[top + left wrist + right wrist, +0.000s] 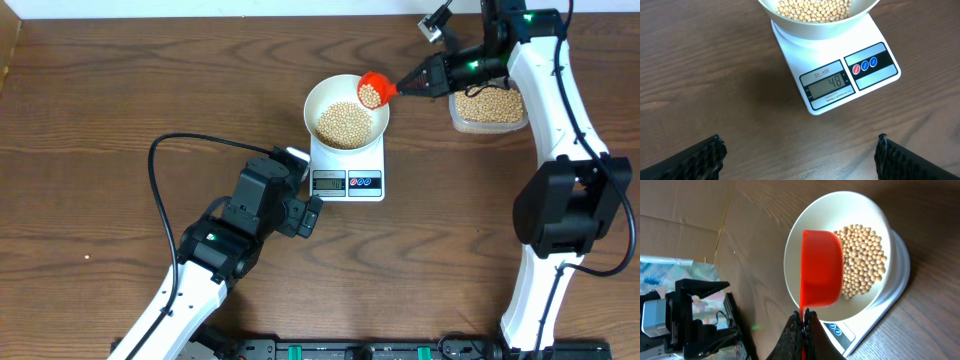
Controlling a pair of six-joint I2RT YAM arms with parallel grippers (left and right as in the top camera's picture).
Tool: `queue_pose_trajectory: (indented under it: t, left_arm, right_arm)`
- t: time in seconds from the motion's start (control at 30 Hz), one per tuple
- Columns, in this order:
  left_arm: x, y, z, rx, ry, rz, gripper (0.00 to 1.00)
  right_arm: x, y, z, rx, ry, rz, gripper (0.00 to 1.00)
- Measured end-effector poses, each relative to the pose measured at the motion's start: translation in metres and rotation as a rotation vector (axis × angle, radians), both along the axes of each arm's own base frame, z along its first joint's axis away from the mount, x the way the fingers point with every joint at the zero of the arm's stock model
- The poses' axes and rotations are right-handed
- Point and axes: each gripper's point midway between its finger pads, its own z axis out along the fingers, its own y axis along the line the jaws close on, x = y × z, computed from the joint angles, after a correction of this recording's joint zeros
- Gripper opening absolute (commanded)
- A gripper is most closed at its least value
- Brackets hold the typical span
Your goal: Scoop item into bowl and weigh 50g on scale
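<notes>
The right gripper (405, 88) pinches shut on the thin handle of a glossy red plastic scoop (372, 90) tilted over the round white bowl (325, 95), where smooth pale-tan beans (345, 123) heap atop the flat white scale (347, 182), while the left gripper (800, 157) spreads its ribbed black fingers (700, 157) wide over the grainy wooden table (100, 120), holding nothing.

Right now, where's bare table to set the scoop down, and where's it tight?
Bare: the far-left table, left of the bowl and beyond the cable of the left arm; also the wood between the scale and the right arm. Tight: the back, from the centre to right of centre, where bowl, red scoop, shut right gripper and bean tub bunch together.
</notes>
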Motion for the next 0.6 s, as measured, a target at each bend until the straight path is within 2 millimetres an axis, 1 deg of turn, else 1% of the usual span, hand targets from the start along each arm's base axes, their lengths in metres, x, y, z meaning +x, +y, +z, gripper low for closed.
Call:
queue_pose_trajectory:
  t: [0.2, 0.37, 0.6]
  left_arm:
    - [-0.0001, 0.0, -0.0001, 0.0, 0.0, 0.0, 0.97]
    - [0.0, 0.0, 0.0, 0.0, 0.0, 0.0, 0.97]
    - [0.0, 0.0, 0.0, 0.0, 0.0, 0.0, 0.97]
  right_arm:
    - [-0.0062, 0.0066, -0.0007, -0.002, 0.011, 0.022, 0.01]
    - [-0.0102, 0.0068, -0.0013, -0.004, 0.024, 0.029, 0.01]
    - [-0.0107, 0.0067, -0.0015, -0.006, -0.005, 0.05, 0.01]
